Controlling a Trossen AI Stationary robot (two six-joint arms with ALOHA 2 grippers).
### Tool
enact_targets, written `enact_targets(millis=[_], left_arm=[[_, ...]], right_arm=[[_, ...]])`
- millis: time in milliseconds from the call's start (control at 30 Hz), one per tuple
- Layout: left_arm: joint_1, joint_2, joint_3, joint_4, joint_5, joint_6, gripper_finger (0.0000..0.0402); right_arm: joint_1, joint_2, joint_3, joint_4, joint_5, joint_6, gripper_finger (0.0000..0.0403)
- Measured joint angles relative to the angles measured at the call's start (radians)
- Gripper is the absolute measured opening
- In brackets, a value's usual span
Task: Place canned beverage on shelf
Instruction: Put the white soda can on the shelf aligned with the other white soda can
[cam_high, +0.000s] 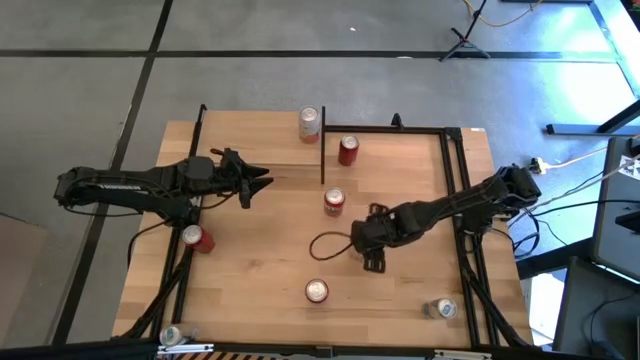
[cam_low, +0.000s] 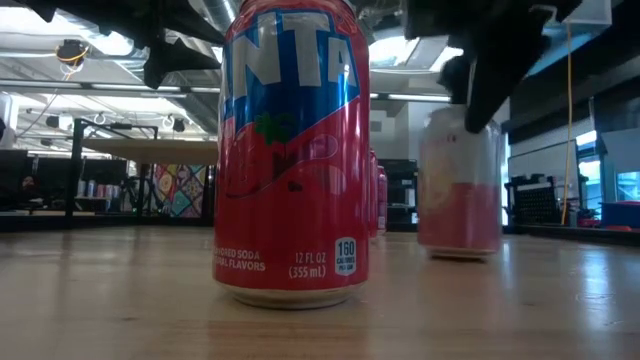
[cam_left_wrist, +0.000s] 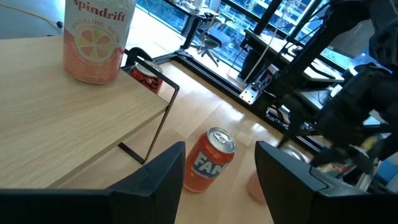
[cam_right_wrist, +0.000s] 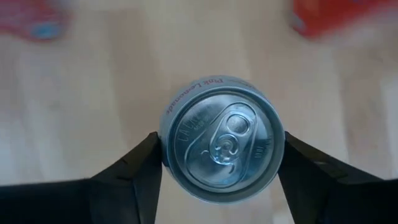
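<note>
A pink-and-white lemonade can stands upright on the table (cam_low: 460, 190); its silver top (cam_right_wrist: 221, 140) shows in the right wrist view. My right gripper (cam_high: 372, 250) is above it, pointing down and shut on it. The shelf (cam_left_wrist: 74, 118) is a raised light-wood board on thin black posts at the far left (cam_high: 260, 150). A Spindrift can (cam_left_wrist: 93, 37) stands on the shelf (cam_high: 310, 123). My left gripper (cam_high: 258, 183) is open and empty over the shelf's near edge. An orange Fanta can (cam_left_wrist: 208, 158) stands on the table beyond it. My right gripper pinches the lemonade can between its two fingers, on opposite sides of its upper wall (cam_right_wrist: 163, 149) just under the rim. The fingers come from above, pointing down. The can stands upright with its base on the table (cam_low: 460, 252).
A red strawberry Fanta can (cam_high: 316, 291) stands near the table's front edge. A red can (cam_high: 348, 150) stands behind the shelf's right post, and another (cam_high: 197, 237) is at the left. Silver cans (cam_high: 440, 308) (cam_high: 172, 335) sit near the front corners. A black cable loop (cam_high: 330, 245) lies beside my right gripper.
</note>
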Motion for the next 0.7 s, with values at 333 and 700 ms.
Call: enact_targets(millis=[333, 700], left_arm=[[0.0, 0.0, 0.0, 0.0, 0.0, 0.051, 0.0188], [0.0, 0.0, 0.0, 0.0, 0.0, 0.052, 0.0188]], right_arm=[[0.003, 0.016, 0.005, 0.017, -0.006, -0.418, 0.0239], [0.003, 0.021, 0.021, 0.019, 0.012, -0.373, 0.0319]])
